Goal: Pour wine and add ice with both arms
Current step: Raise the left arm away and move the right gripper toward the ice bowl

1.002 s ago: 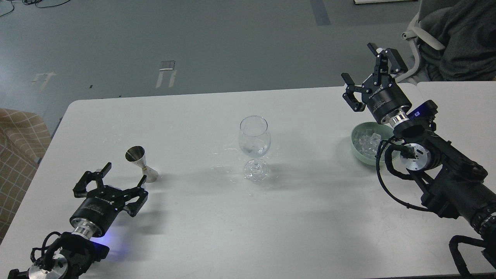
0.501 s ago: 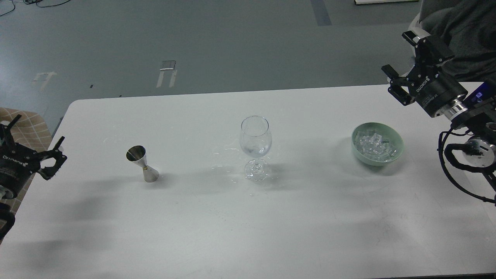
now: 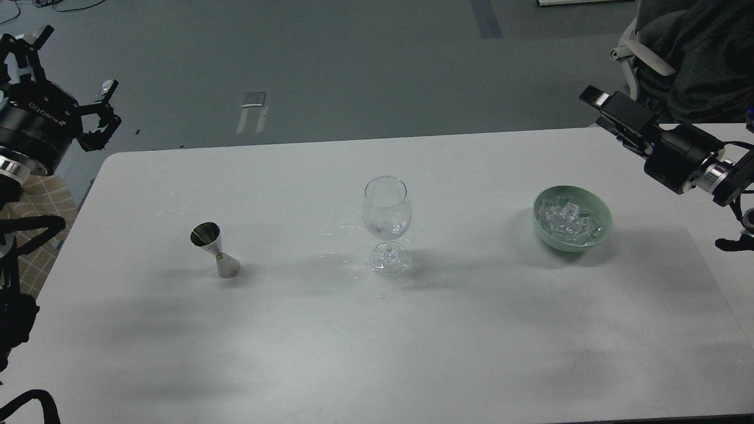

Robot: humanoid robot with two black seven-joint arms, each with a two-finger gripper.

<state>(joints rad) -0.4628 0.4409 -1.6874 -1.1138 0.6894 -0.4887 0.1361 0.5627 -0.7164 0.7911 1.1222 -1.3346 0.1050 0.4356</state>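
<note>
A clear stemmed wine glass (image 3: 386, 215) stands upright at the middle of the white table (image 3: 377, 341). A small steel jigger (image 3: 215, 251) stands to its left. A pale green bowl (image 3: 601, 232) to the right holds a pile of clear ice cubes (image 3: 568, 221). My left gripper (image 3: 66, 72) is raised beyond the table's far left corner, open and empty, far from the jigger. My right gripper (image 3: 615, 112) hovers above the table's far right edge, up and to the right of the bowl. It is seen side-on, so its fingers overlap. It holds nothing that I can see.
A chair with someone in dark clothing (image 3: 695, 53) sits at the far right behind the table. A checked fabric seat (image 3: 35, 200) is at the left edge. Small wet spots (image 3: 341, 235) lie around the glass's foot. Grey floor lies beyond the table.
Both arms have pulled away from the table's middle. The left gripper rose from beside the jigger to the far left corner. The right gripper moved off the bowl to the right and turned side-on.
</note>
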